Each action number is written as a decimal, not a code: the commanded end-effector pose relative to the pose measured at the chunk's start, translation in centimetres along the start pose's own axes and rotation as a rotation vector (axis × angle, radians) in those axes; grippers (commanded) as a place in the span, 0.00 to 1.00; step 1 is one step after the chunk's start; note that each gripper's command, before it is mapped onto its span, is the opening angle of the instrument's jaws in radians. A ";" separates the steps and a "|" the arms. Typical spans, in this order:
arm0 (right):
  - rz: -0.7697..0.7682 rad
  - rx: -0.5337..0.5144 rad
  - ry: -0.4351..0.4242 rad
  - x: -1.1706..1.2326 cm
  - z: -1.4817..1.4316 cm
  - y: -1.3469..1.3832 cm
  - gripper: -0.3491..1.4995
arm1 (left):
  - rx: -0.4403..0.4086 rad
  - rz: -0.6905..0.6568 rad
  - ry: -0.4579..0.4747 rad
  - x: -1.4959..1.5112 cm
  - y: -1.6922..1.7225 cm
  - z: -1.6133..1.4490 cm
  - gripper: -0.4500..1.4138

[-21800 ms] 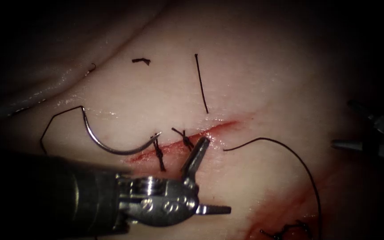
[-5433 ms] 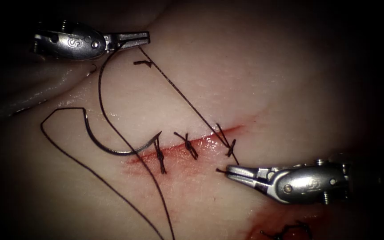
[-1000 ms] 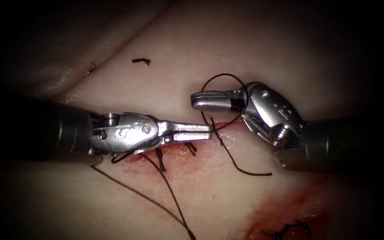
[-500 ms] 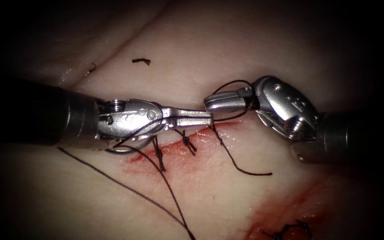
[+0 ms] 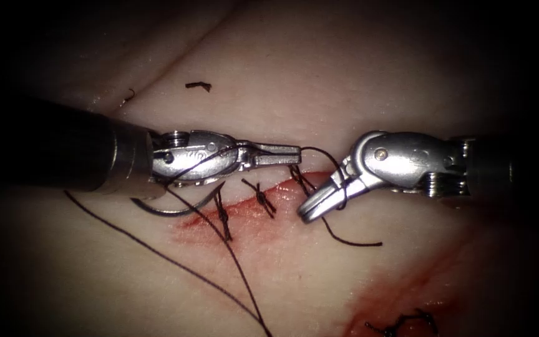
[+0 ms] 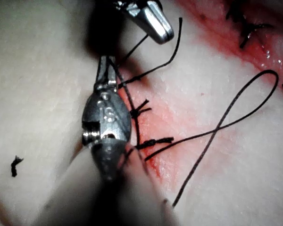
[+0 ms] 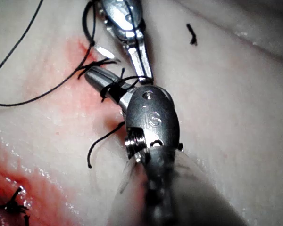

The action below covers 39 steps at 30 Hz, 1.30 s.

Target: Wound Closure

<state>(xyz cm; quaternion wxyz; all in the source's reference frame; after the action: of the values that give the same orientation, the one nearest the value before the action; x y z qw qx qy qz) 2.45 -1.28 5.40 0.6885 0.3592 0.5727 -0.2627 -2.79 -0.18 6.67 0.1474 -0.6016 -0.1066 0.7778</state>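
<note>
Curved needle (image 5: pixel 176 208) flat, seemingly free

Thread (image 5: pixel 232 249) (looped) across open tissue (image 5: pixel 319 287)

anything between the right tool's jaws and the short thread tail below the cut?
Nothing solid. The right tool has thread looped around its shut jaws, just above the free tail lying on the tissue. The left tool holds thread above the cut; the needle lies on the tissue left of the stitches.
</note>
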 end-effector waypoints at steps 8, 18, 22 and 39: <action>0.097 0.146 -0.355 -0.01 0.28 -0.10 0.06 | 0.012 -0.003 -0.027 -0.01 0.16 0.15 0.00; 0.212 0.201 -0.625 -0.08 0.29 -0.15 0.37 | 0.016 -0.013 -0.045 0.08 0.44 0.24 0.00; 0.230 0.184 -0.677 -0.09 0.25 -0.14 0.46 | 0.010 -0.015 -0.042 0.11 0.52 0.27 0.00; 0.390 0.145 -0.856 -0.21 0.07 -0.20 0.57 | 0.003 -0.001 -0.050 0.02 0.62 0.30 0.00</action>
<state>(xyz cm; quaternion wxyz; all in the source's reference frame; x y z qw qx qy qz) 2.20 -1.42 5.53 0.8742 0.3663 0.1326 -0.2897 -3.10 -0.72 6.47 0.1459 -0.5815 -0.1086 0.7929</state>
